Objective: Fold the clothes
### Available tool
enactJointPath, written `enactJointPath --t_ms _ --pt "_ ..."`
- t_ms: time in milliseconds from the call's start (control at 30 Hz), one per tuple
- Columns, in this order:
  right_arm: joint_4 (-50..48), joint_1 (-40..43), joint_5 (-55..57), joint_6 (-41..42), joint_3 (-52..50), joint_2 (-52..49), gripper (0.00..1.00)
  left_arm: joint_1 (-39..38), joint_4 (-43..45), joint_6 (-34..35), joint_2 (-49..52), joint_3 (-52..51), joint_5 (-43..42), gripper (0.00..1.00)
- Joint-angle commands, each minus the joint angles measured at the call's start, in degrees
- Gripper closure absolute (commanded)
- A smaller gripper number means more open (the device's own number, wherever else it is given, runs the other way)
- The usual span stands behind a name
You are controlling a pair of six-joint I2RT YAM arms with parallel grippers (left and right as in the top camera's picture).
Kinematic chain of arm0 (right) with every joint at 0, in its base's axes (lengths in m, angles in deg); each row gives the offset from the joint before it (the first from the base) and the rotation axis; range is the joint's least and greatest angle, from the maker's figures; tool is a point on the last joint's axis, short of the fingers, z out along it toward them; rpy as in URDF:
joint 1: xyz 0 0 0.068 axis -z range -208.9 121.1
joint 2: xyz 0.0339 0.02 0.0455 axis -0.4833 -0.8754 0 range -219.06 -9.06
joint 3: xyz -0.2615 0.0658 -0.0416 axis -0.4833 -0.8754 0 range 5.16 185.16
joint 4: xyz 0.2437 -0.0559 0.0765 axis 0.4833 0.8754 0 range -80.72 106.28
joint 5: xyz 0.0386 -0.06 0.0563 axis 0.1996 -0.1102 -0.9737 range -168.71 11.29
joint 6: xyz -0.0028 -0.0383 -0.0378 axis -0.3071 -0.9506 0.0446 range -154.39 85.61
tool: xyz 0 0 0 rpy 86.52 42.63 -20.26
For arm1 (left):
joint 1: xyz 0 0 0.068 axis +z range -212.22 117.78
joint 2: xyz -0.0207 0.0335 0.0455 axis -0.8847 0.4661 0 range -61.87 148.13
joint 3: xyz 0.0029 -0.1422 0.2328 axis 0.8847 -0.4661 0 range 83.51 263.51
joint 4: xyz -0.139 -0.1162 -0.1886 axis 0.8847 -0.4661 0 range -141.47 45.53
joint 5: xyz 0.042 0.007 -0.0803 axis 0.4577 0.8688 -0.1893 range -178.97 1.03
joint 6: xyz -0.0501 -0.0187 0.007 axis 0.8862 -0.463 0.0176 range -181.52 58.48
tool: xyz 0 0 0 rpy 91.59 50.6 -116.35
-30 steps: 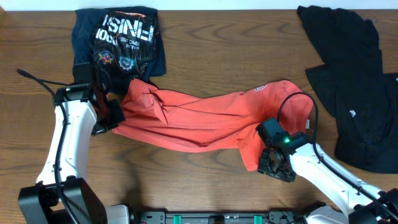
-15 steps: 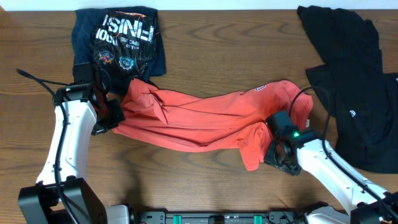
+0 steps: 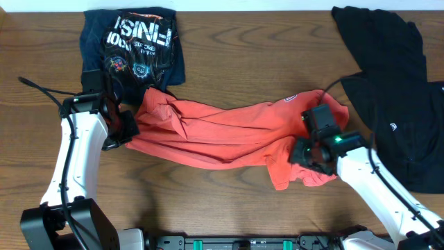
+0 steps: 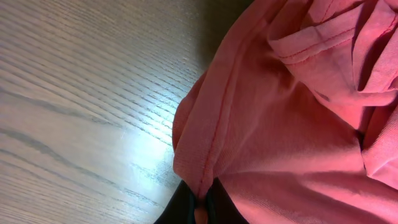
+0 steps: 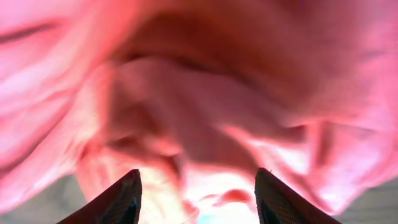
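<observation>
The coral-red T-shirt (image 3: 222,132) lies crumpled and stretched across the middle of the table, with a small white tag (image 3: 289,98) near its right end. My left gripper (image 3: 127,128) is shut on the shirt's left edge; the left wrist view shows a fold of red cloth (image 4: 261,118) pinched between its fingers (image 4: 200,208). My right gripper (image 3: 311,154) is open, over the shirt's right end. In the right wrist view its fingers (image 5: 198,196) stand wide apart with red cloth (image 5: 205,93) filling the picture.
A folded dark navy printed shirt (image 3: 135,45) lies at the back left, touching the red shirt's left end. A black garment (image 3: 392,83) lies spread at the right. Bare wooden table (image 3: 229,201) shows in front.
My right gripper has moved back, from the shirt's front right corner onto its right end. The left arm has not moved.
</observation>
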Motion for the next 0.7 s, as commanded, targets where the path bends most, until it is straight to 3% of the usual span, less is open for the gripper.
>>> enactJointPath --t_ms 0,300,467,667 --pt "-0.2 -4.8 -2.1 -5.2 1.0 0.6 0.43 0.3 -0.2 0.9 -0.1 -0.2 0.9 0.94" --pt "0.9 -12.7 4.6 -4.3 0.6 -2.4 0.46 0.3 -0.2 0.9 -0.1 -0.2 0.9 0.94" --pt "6.6 -12.0 16.7 5.1 0.6 -4.3 0.51 0.3 -0.2 0.9 -0.1 -0.2 0.9 0.94" --pt "10.4 -9.5 18.6 8.5 0.2 -4.3 0.53 0.3 -0.2 0.9 -0.1 -0.2 0.9 0.94"
